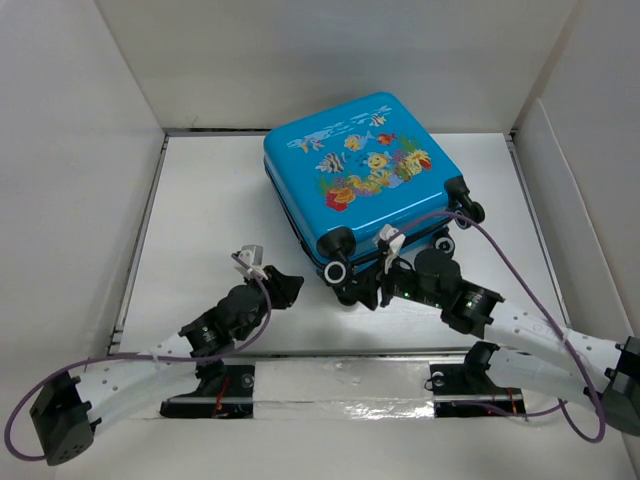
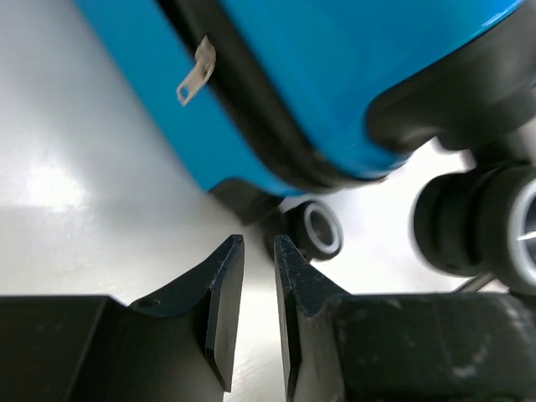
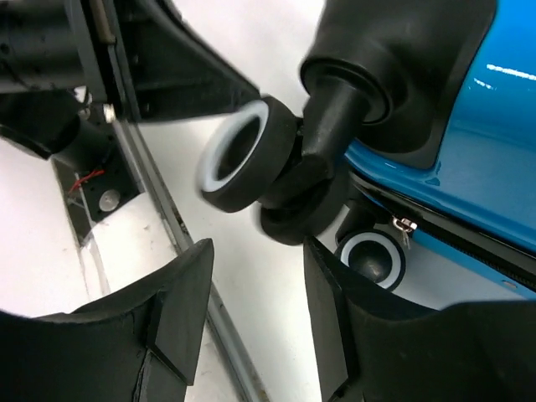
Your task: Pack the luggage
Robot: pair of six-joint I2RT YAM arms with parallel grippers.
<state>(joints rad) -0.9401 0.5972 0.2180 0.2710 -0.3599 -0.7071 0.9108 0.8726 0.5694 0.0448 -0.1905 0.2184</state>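
Observation:
The luggage (image 1: 360, 170) lies flat and closed at the back middle of the table, its fish print facing up and its wheels toward me. My left gripper (image 1: 288, 285) hovers just off its near left corner. In the left wrist view the fingers (image 2: 226, 293) stand a narrow gap apart over bare table, short of a small wheel (image 2: 320, 230), and a silver zipper pull (image 2: 194, 75) hangs from the blue shell (image 2: 377, 84). My right gripper (image 1: 372, 292) sits by the wheels. It (image 3: 258, 251) is open and holds nothing, just below a caster wheel (image 3: 243, 159).
White walls (image 1: 80, 200) enclose the table on three sides. A metal strip (image 1: 340, 385) runs along the near edge between the arm bases. Purple cables (image 1: 510, 260) loop from both arms. A second wheel (image 3: 373, 258) shows under the blue shell (image 3: 494, 151).

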